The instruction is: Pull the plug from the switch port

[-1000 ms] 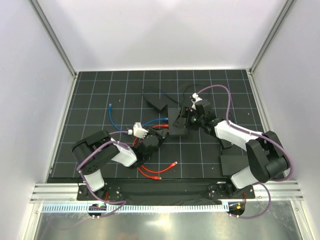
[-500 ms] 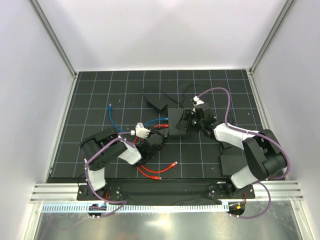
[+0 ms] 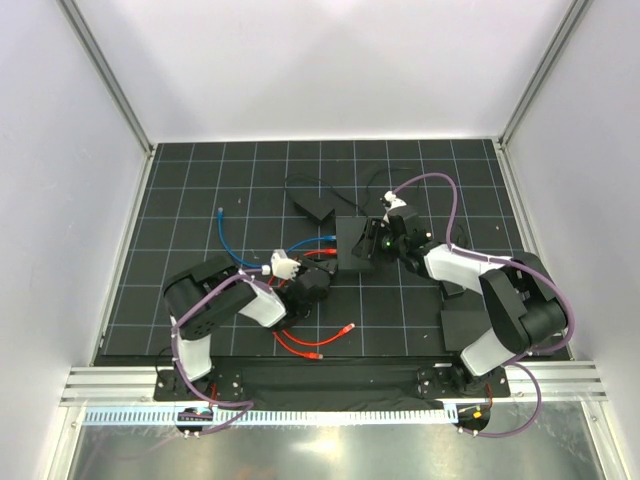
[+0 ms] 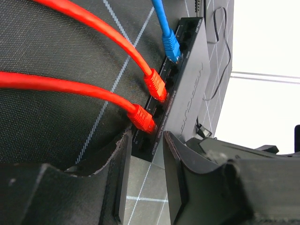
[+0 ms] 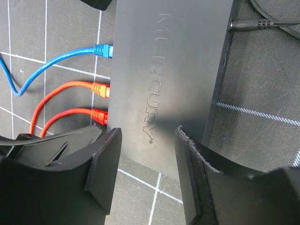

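The switch (image 3: 352,243) is a flat matte-black box on the mat, with its sockets facing left. Two red plugs (image 4: 140,117) (image 4: 154,85) and a blue plug (image 4: 171,47) sit in its ports. My left gripper (image 4: 145,173) is open and empty, just short of the switch's near corner and the nearest red plug. In the top view it (image 3: 316,284) lies low on the mat. My right gripper (image 5: 147,173) is open, with its jaws over the near end of the switch (image 5: 168,70). It holds nothing.
A black power cord plugs into the switch's right side (image 5: 243,24). A small black power brick (image 3: 313,207) lies behind. A flat black plate (image 3: 468,327) is at the front right. A loose red cable (image 3: 318,345) lies in front, and a blue cable end (image 3: 220,212) at the left.
My left arm has lowered its gripper a little near the switch's socket side. My right gripper has come down a little over the switch.
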`<state>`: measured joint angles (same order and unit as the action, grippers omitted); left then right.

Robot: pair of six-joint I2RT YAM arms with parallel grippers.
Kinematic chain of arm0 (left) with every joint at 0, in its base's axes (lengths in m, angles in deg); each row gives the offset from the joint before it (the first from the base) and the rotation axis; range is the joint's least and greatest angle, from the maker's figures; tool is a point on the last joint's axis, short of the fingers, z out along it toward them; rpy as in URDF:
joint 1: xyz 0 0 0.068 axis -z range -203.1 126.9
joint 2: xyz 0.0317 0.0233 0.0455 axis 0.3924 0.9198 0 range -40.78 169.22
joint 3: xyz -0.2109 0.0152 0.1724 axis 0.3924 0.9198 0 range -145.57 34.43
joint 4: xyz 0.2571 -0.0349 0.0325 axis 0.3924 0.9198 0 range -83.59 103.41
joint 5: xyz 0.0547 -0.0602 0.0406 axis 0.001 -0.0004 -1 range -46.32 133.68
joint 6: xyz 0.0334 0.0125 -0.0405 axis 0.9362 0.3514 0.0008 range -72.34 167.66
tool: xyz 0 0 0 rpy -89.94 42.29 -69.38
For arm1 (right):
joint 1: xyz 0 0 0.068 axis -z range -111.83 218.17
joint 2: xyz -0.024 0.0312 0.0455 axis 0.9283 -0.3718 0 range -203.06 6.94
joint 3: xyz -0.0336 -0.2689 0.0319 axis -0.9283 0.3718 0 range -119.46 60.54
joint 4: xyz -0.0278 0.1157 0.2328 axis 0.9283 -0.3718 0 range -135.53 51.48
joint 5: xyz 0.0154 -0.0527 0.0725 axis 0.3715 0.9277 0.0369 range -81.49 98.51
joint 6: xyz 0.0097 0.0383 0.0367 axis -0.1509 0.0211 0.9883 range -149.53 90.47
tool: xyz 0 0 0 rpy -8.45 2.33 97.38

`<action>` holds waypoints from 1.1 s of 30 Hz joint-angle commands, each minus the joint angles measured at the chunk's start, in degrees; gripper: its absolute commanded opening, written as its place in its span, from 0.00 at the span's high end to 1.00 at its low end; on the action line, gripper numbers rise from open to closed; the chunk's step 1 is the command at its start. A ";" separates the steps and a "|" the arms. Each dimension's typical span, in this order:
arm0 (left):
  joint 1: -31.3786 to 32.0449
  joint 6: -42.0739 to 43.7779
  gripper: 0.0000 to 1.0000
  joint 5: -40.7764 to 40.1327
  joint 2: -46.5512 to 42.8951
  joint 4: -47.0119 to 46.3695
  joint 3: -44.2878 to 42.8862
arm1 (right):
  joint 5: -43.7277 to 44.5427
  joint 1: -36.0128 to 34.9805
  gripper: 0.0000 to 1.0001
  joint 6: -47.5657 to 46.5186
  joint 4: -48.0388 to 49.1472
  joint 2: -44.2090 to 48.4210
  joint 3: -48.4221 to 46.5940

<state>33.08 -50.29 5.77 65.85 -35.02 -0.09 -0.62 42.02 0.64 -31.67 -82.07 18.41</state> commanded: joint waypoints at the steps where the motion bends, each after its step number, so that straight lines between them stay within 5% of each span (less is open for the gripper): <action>1: 0.16 -2.24 0.63 -2.26 1.39 1.00 -1.68 | 1.56 -0.21 0.46 -1.70 -1.22 -1.16 -0.76; 20: 0.16 -13.14 0.63 -4.01 5.08 -3.83 1.39 | 2.27 -0.13 0.52 -2.66 -2.55 -1.95 -1.64; 33: 0.24 -13.23 0.68 -3.48 7.45 -4.45 0.42 | 2.18 -0.04 0.55 -2.84 -2.90 -2.04 -1.82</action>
<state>33.15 -64.32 3.41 71.66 -42.34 0.15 -0.09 42.02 -0.89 -32.28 -83.10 17.56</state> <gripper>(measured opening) 0.324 0.450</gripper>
